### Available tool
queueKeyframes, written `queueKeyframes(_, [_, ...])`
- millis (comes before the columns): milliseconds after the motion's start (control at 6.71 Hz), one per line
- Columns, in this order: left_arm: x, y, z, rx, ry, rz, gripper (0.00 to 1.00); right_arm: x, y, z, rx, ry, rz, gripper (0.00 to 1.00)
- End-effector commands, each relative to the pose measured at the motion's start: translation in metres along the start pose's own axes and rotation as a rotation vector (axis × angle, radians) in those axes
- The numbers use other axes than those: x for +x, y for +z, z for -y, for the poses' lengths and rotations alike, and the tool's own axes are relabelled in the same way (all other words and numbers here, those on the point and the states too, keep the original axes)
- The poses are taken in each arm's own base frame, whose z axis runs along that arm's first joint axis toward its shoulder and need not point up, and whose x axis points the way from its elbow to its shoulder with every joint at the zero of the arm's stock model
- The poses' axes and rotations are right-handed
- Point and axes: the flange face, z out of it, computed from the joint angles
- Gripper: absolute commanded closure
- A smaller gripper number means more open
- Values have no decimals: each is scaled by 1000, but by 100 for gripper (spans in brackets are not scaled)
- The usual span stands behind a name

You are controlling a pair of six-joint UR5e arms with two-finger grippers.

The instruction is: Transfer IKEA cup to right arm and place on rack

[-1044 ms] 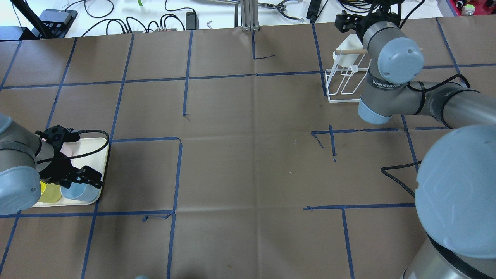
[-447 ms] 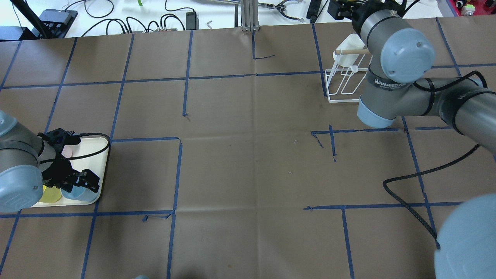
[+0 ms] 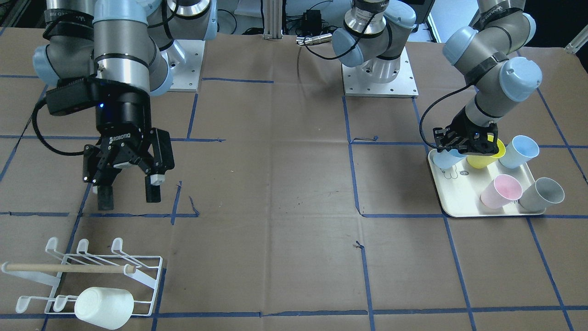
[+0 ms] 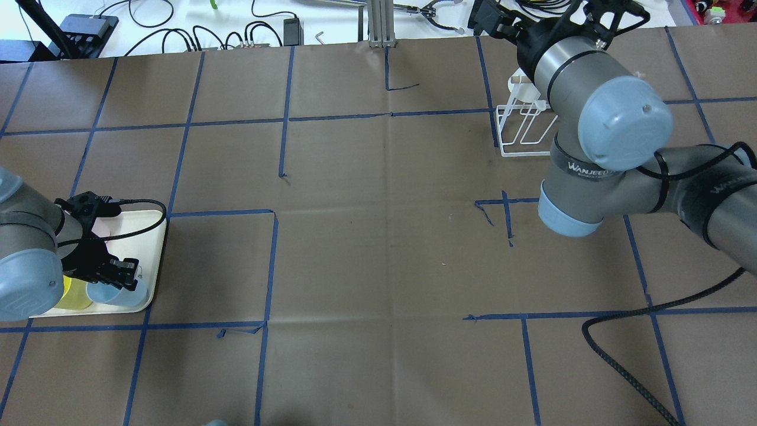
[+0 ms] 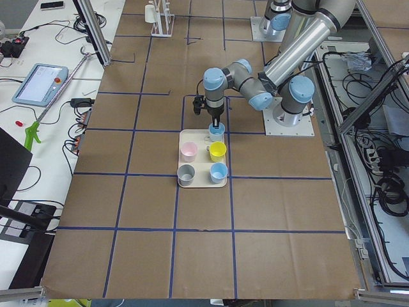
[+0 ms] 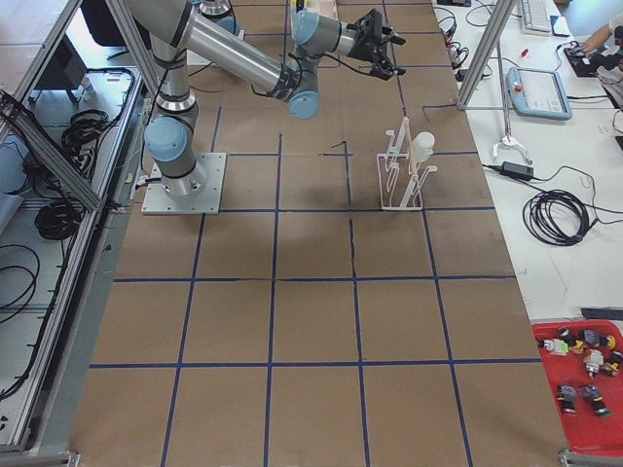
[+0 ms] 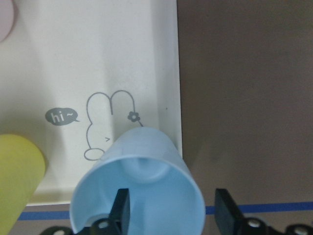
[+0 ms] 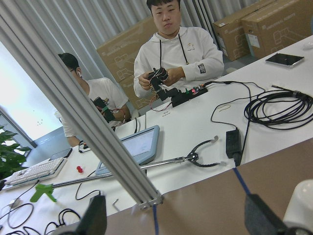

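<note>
A light blue IKEA cup (image 7: 139, 188) stands mouth-up at the corner of the cream tray (image 7: 142, 58). My left gripper (image 7: 171, 210) is closing around the cup's wall. One finger is inside the cup's mouth and the other is outside its wall. In the front view the left gripper (image 3: 464, 146) partly covers that cup (image 3: 444, 159). The right arm's gripper (image 3: 128, 195) hangs open and empty above the table, back from the rack (image 3: 92, 271). A white cup (image 3: 103, 307) sits on the rack.
On the tray (image 3: 459, 197) stand a yellow cup (image 3: 482, 158), another light blue cup (image 3: 519, 151), a pink cup (image 3: 500, 191) and a grey cup (image 3: 542, 193). Brown paper with blue tape lines covers the table. Two people sit at a white desk (image 8: 195, 132) with cables.
The left gripper has come down around the light blue cup's wall. The right arm has lifted and swung away from the rack, leaving the white cup on it.
</note>
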Motion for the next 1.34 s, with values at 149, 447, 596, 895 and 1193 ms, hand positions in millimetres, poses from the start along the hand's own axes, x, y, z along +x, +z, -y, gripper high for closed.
queueKeyframes(149, [-19,-62,34,84,26,27,100,-32,-44,-47,-146,368,126,0])
queueKeyframes(447, [2,-136,72,147,103,-1,100,-50,-55,-75,-254,640,161,0])
queueKeyframes(596, [30,-177,95,155,180,1,100,-53,-62,-89,-282,719,161,0])
queueKeyframes(895, [120,-223,140,264,348,-114,100,-57,-69,-89,-278,886,182,0])
queueKeyframes(1193, [177,-238,142,427,420,-439,100,-59,-72,-96,-296,976,164,0])
